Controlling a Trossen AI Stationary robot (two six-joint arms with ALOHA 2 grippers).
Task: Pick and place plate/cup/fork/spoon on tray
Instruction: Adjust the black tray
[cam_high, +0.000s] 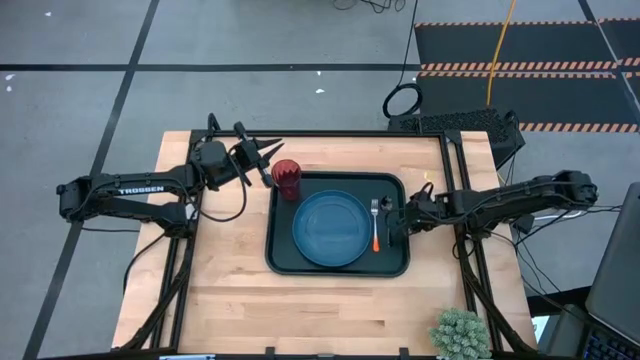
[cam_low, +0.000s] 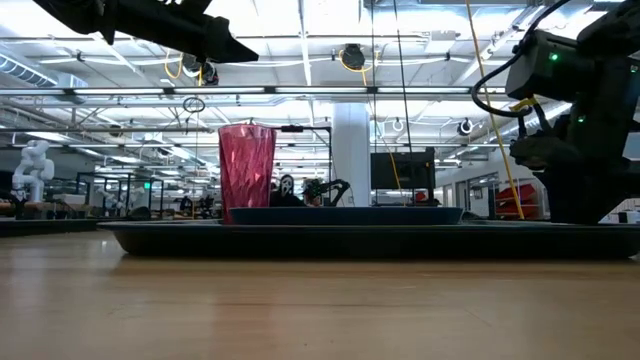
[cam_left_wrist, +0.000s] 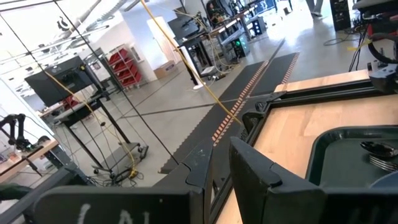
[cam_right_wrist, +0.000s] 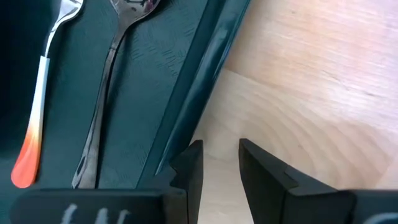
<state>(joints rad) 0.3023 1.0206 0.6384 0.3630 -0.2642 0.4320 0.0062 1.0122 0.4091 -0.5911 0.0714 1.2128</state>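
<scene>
Resting on tray (cam_high: 280, 262): plate (cam_high: 330, 228), cup (cam_high: 287, 179), fork (cam_high: 376, 226), spoon (cam_high: 386, 209).

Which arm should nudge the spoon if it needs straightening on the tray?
Right, probably. The right hand hovers just outside the tray lip beside the spoon; the left hand is over by the cup.

Grey concrete floor (cam_high: 80, 110) with dark tape lines, striped black mats (cam_high: 520, 60), yellow cable (cam_high: 497, 50), bright ceiling strip lights (cam_low: 300, 45), red shelving (cam_left_wrist: 121, 65).
</scene>
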